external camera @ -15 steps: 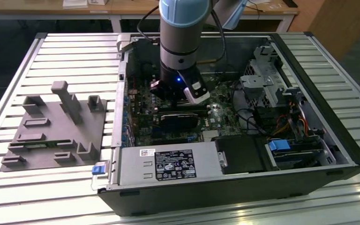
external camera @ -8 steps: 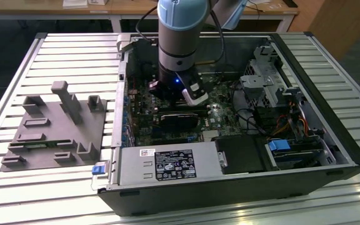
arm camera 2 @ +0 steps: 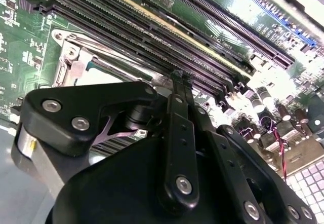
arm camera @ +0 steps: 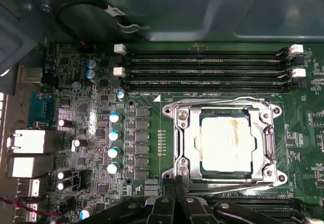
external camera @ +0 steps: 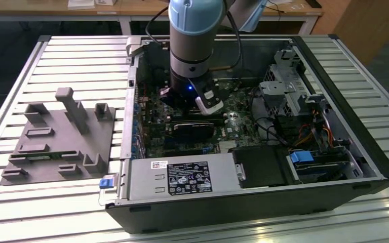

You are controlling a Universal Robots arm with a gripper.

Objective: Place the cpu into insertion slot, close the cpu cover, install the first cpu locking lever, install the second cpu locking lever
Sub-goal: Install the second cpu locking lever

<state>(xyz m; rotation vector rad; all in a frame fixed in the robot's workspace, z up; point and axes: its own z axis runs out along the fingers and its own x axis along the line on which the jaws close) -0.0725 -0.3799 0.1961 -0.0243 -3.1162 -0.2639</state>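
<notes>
On the exterior view's left you have the grey fixture tray (external camera: pixel 56 139) lying on the slatted tabletop (external camera: pixel 18 76), and to its right the open computer case (external camera: pixel 356 126) with your arm reaching down so the gripper (external camera: pixel 206 104) hangs over the motherboard (external camera: pixel 154 136). In the first wrist view the cpu (arm camera: pixel 226 140) sits in the insertion slot (arm camera: pixel 182 143) with the cpu cover (arm camera: pixel 267 142) down around it and both thin lever wires lying along its long edges. The fingers (arm camera 2: pixel 178 89) are pressed together on nothing, just beside the socket's near edge, by the near lever.
</notes>
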